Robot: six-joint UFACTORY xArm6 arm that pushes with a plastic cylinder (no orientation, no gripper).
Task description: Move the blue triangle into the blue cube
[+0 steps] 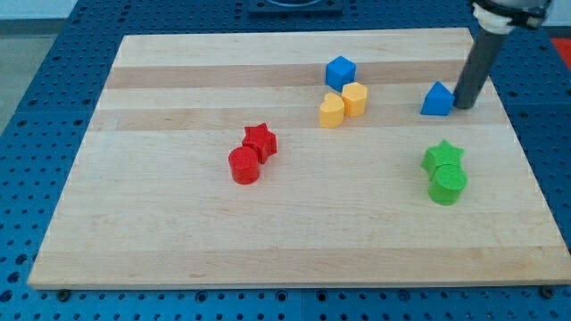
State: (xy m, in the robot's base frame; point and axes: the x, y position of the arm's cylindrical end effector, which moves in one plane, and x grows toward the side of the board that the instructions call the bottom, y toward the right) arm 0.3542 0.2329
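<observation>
The blue triangle lies on the wooden board at the view's upper right. The blue cube stands to its left, near the view's top centre, well apart from the triangle. My tip rests on the board just to the right of the blue triangle, touching it or nearly so. The dark rod rises from the tip toward the view's top right.
A yellow heart and a yellow hexagon sit just below the blue cube. A red star and red cylinder lie left of centre. A green star and green cylinder lie at the right. The board's right edge is close to my tip.
</observation>
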